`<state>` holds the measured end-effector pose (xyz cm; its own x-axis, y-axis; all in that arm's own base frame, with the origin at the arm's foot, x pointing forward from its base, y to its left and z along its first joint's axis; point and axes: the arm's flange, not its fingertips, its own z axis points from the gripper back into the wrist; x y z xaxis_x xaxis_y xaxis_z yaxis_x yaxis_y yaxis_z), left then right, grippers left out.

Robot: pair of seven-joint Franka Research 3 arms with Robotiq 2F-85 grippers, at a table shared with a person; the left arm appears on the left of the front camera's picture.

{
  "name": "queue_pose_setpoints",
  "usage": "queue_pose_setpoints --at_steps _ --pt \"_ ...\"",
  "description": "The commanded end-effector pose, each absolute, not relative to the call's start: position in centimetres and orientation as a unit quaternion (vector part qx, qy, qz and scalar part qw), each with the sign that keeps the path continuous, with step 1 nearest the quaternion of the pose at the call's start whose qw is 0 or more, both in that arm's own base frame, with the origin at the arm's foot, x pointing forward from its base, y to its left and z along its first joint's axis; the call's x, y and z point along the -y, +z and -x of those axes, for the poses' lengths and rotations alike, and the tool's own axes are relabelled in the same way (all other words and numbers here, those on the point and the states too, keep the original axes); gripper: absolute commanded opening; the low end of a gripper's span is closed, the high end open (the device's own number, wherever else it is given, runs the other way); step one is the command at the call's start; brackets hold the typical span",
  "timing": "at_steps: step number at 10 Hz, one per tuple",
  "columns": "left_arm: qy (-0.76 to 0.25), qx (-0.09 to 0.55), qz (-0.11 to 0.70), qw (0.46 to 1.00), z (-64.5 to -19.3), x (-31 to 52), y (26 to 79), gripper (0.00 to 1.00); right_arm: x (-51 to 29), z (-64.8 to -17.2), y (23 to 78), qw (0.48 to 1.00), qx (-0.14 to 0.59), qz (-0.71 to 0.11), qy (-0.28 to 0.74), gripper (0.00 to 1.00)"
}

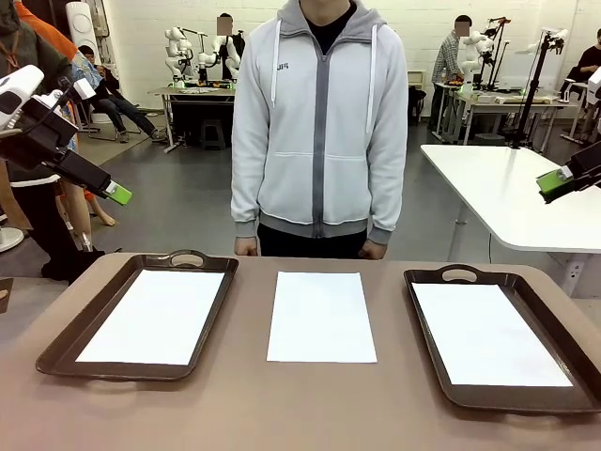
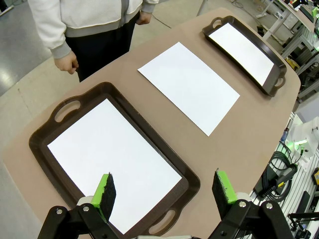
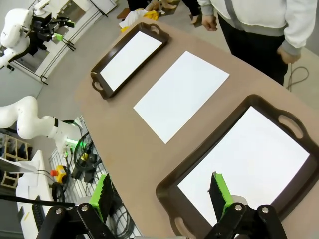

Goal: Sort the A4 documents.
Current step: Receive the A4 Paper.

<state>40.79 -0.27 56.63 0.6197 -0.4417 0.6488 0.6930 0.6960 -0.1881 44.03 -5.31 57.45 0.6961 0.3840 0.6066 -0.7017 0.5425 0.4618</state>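
Front: left claw (image 1: 115,194) and right claw (image 1: 556,182) hang high at either side, tilted inward. A4 documents (image 1: 321,317) lie on the tabletop (image 1: 282,404): one bare midway, one in the left tray (image 1: 89,315), one in the right tray (image 1: 512,396). Left wrist: jaws wide, empty, over the left tray. Right wrist: likewise over the right tray

The person (image 1: 319,132) wears a pale grey zip hoodie with a darker grey band down the front and white drawstrings. A small dark mark sits on the chest, at eleven o'clock from the zip's middle. The hem and cuffs (image 2: 60,50) are ribbed grey, with a dark top beneath and dark trousers. The left gripper (image 2: 164,186) is black and angular, with silver screws at the finger joints and bright green pads (image 2: 102,191); the right gripper (image 3: 159,191) matches it. At nine o'clock in the front view, the left arm (image 1: 19,89) has a white shell over black parts.
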Motion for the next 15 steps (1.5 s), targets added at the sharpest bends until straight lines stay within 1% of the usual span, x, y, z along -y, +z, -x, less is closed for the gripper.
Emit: queue_pose_setpoints --at_steps 1,15 --pt "-0.325 0.292 0.213 0.874 -40.73 0.23 56.6 1.0 5.22 -44.07 57.4 0.848 0.223 -0.357 0.321 1.0" --pt "-0.325 0.292 0.213 0.874 -40.73 0.23 56.6 1.0 5.22 -44.07 57.4 0.848 0.223 -0.357 0.321 1.0"
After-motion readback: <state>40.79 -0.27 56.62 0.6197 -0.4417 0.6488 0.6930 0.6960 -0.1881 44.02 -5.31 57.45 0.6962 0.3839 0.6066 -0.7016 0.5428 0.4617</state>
